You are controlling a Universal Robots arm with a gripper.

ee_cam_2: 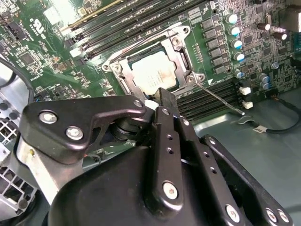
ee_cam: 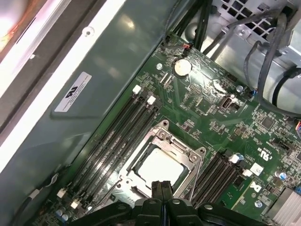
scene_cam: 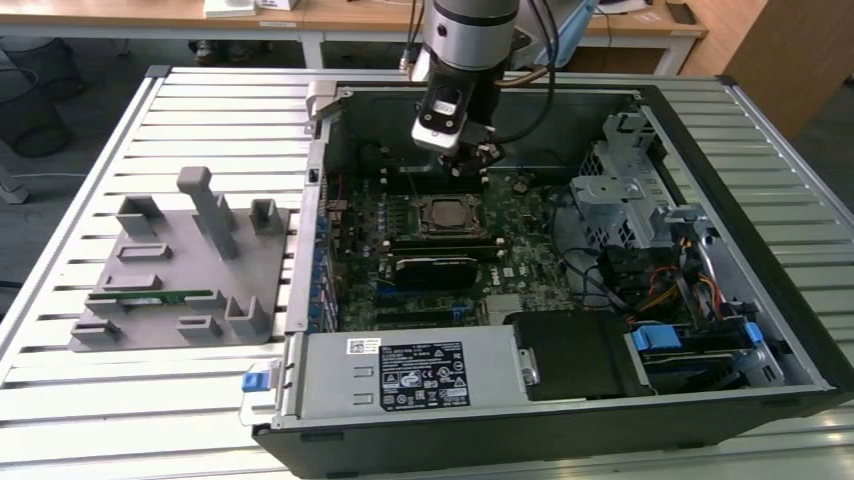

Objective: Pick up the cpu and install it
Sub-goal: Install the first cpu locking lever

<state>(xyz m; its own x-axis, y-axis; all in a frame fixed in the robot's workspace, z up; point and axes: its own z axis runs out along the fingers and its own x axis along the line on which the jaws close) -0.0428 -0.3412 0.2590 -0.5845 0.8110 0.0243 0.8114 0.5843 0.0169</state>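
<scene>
Just below your gripper [ee_cam: 161, 189], whose fingers are pressed together holding nothing, the cpu [ee_cam: 160, 168] lies seated in its socket frame [ee_cam: 188, 155], apparently already released.

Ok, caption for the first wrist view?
Gripper, fingers together, just above the cpu seated in its motherboard socket.
</scene>
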